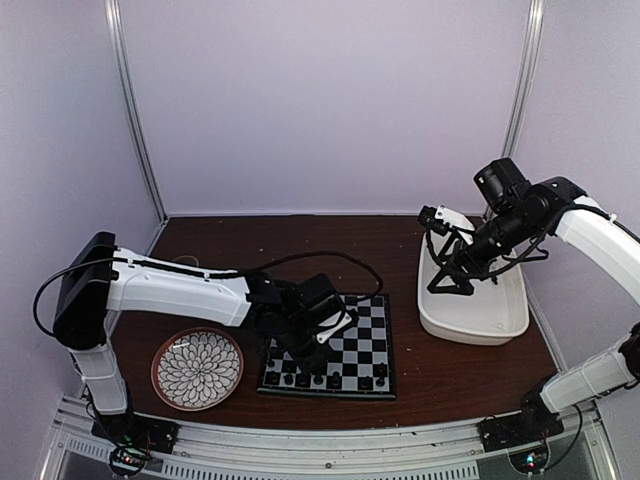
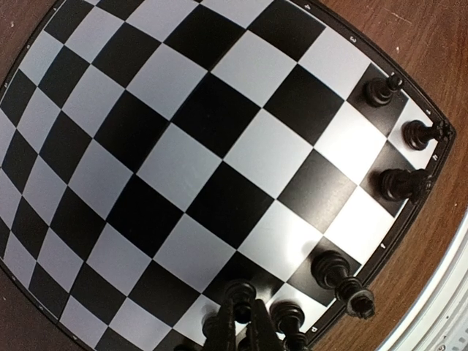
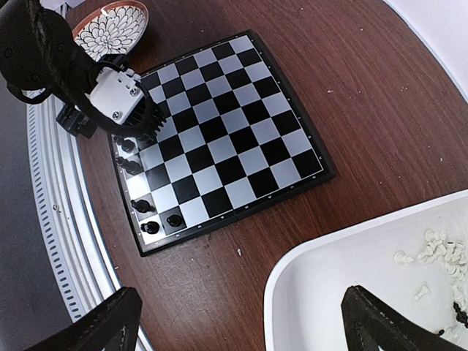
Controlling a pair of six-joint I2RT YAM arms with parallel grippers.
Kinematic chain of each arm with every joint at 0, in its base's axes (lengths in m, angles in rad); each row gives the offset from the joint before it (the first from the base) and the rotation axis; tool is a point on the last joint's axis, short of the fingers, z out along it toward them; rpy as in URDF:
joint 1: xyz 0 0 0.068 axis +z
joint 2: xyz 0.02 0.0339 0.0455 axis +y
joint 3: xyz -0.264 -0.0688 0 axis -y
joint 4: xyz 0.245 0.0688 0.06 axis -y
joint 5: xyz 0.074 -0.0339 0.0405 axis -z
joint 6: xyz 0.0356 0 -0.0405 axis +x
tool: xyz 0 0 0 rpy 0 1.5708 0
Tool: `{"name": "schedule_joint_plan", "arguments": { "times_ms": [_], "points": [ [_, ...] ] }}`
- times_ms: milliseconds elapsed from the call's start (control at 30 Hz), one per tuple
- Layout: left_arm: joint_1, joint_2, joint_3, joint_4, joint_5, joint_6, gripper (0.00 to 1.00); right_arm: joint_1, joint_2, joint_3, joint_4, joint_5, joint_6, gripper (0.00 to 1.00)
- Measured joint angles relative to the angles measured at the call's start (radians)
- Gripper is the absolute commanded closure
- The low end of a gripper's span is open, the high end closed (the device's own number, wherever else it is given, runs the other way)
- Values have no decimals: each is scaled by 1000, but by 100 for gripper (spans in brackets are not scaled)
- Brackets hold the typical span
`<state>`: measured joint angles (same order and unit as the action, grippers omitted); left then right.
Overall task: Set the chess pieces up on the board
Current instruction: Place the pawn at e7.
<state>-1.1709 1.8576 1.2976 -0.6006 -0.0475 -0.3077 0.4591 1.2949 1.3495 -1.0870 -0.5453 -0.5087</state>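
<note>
Left end effector pinched closed at board 7 o'clock edge, beside black chess pieces; right end effector wide above tub.

Dark brown wooden table. Directly on it:
- chessboard, front centre
- round flower-patterned plate, just beside the chessboard's left edge
- white rectangular tub, right side, apart from the chessboard

Probably a robotics lab, pale enclosure walls, aluminium frame posts, mounting rail
</note>
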Motion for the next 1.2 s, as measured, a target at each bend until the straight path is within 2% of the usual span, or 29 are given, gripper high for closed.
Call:
{"name": "schedule_joint_plan", "arguments": {
  "times_ms": [500, 933, 1200],
  "points": [
    [0, 17, 0, -1, 7, -6, 100, 0, 0, 0, 0, 0, 0, 0],
    [-1, 18, 0, -4, 6, -9, 85, 0, 0, 0, 0, 0, 0, 0],
    [-1, 17, 0, -5, 3, -9, 82, -1, 0, 0, 0, 6, 8, 0]
  ]
}}
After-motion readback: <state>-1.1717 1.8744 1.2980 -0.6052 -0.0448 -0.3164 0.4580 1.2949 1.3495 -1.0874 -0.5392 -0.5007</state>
